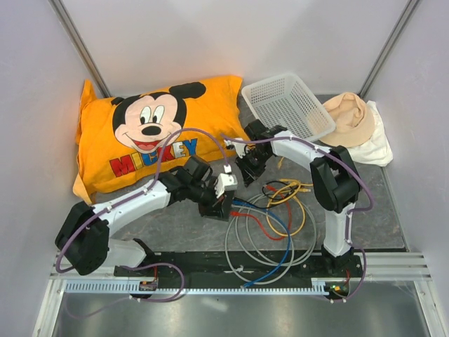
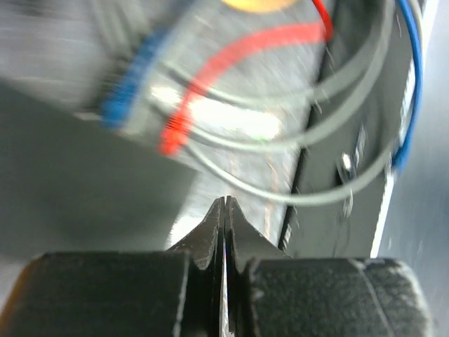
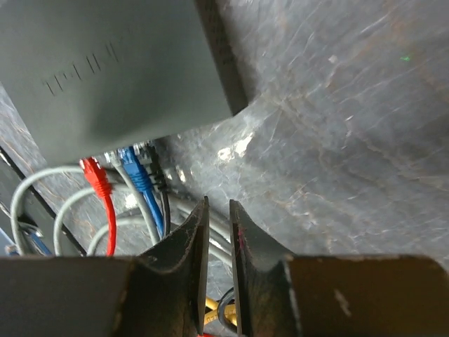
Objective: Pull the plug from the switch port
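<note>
So the switch (image 3: 105, 70) sits flat on the grey marbled worktop (image 3: 337, 126) about mid-table, between the two arms. The right wrist cam shows its port edge nicely: a red plug (image 3: 95, 175) and a blue plug (image 3: 135, 170) are both seated side by side, with grey leads next to them. The right claw (image 3: 218, 205) hangs just off that edge, cracked open only a sliver with nothing in it. The left claw (image 2: 224, 203) is pressed fully together and empty. Its view is really smeared, so I think those red and blue blobs are the same plugs, but I can't swear to it. From above, the cable loops (image 1: 273, 225) pile up near the front, with the Mickey cushion (image 1: 151, 130) and white basket (image 1: 287, 105) further back.
</note>
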Controlling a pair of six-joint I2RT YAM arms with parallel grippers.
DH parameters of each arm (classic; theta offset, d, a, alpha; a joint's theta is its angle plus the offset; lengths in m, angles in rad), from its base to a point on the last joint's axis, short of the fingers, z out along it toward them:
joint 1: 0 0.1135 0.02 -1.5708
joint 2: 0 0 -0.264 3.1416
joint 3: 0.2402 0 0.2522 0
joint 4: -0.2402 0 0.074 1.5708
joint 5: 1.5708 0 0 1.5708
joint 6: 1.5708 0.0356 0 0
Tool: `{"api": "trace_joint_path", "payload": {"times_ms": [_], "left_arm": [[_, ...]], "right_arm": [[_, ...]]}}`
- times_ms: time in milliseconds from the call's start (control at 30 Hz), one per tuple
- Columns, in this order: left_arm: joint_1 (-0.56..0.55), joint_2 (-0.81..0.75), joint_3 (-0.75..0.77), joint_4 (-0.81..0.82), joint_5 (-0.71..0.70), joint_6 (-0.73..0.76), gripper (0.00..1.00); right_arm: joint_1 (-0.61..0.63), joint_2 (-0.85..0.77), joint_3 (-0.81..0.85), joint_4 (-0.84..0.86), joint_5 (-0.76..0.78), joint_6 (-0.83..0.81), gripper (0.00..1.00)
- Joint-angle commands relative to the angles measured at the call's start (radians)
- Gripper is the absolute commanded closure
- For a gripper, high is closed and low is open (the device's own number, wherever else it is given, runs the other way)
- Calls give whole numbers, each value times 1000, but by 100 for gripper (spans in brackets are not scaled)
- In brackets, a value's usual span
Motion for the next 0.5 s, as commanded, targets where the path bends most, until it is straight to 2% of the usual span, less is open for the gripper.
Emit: {"api": "trace_joint_path", "payload": {"times_ms": [0, 133, 233, 333, 467], "left_arm": [[-42, 25, -21, -105, -37, 287, 98], [-63, 71, -93, -28, -167, 438, 98], [-63, 137, -113, 47, -253, 488, 98], [-51, 168, -119, 140, -306, 487, 98], [19, 180, -84, 248, -352, 438, 99]], "right_arm": [[-13, 38, 75, -11, -72, 44, 76], [-25, 81, 76, -8, -99, 76, 75], [-28, 104, 88, -8, -120, 96, 74], [-29, 113, 104, -11, -125, 108, 74], [-34, 119, 118, -17, -117, 104, 72]]}}
